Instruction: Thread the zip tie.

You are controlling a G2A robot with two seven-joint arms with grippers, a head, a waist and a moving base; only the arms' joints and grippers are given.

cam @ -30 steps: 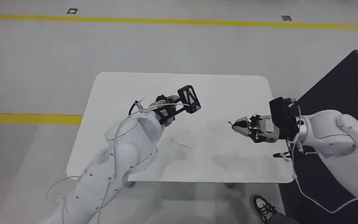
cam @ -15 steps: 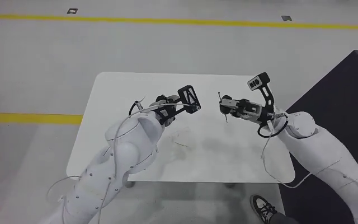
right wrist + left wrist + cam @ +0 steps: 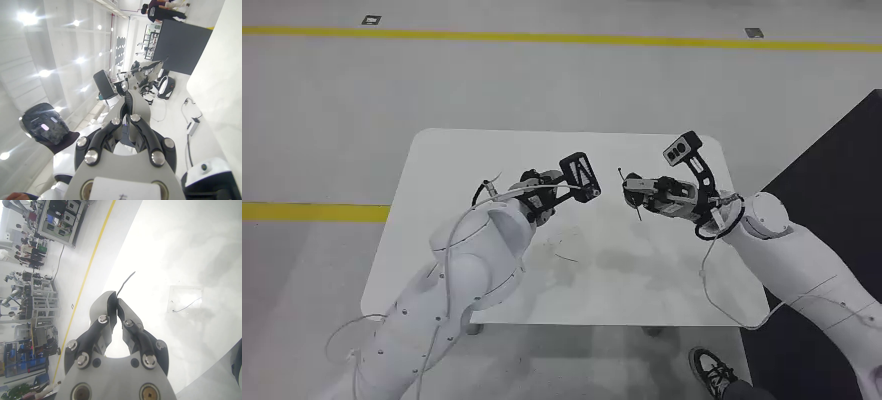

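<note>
Left claw is pressed together on the zip tie, whose free end juts past the tips with a slight kink. The gripped end is buried between the pads, so I can't tell head from tail. From above, I see the right claw hanging over the table at about 2 o'clock from its middle, pinched on a thin black strand that crosses the tips. Most of that strand is too fine for me to make out, and I can't say what it is. Just toward 6 o'clock of the middle, a spare tie lies on a clear sheet with faint edges.
</note>
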